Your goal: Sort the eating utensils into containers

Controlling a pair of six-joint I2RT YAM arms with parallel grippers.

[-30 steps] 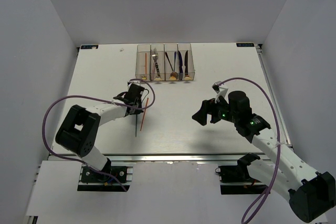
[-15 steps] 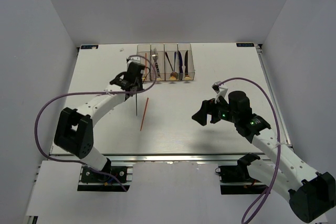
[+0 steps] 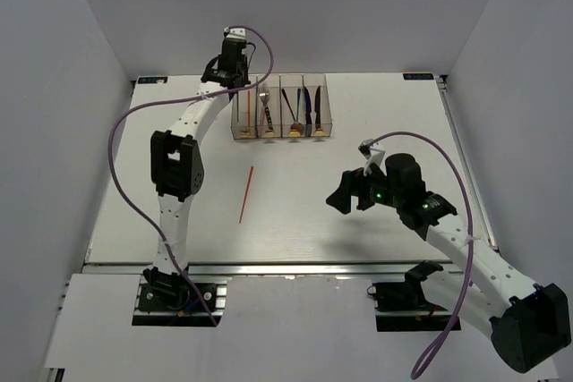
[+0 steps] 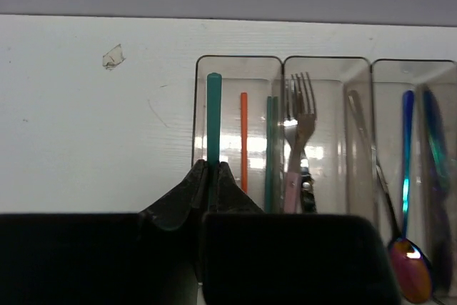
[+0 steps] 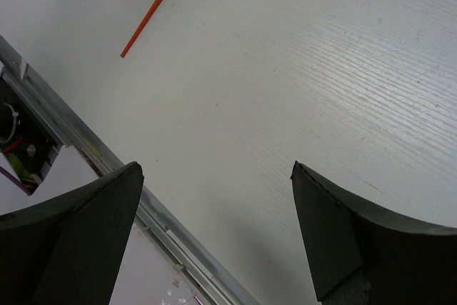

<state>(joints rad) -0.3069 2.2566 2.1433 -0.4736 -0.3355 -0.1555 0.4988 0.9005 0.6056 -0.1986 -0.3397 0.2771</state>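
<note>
A teal chopstick [image 4: 213, 116] is pinched between the closed fingers of the left gripper [image 4: 212, 171], only a thin gap being left for the stick. In the left wrist view it is seen pointing away from the fingers, its far end lying over the left wall of the leftmost compartment of the containers [image 4: 239, 62]; whether the tip is already inside that compartment cannot be told. Within the same compartment a red chopstick [image 4: 243, 141] and a second teal chopstick [image 4: 270, 148] are held, side by side. A silver fork [image 4: 303, 123] is kept in the next compartment, tines towards the far side, and an iridescent spoon [image 4: 403, 198] is seen in the third; a dark blue knife [image 3: 306, 105] is made out in the fourth from above. The row of bins is set at the far side of the table [image 3: 403, 123], and the left arm is stretched out to it. A loose red chopstick [image 3: 246, 194] is left lying flat on the table, well apart from the bins. The right gripper [image 5: 214, 169] is held above the bare table with its fingers spread wide, and nothing is held between them.
</note>
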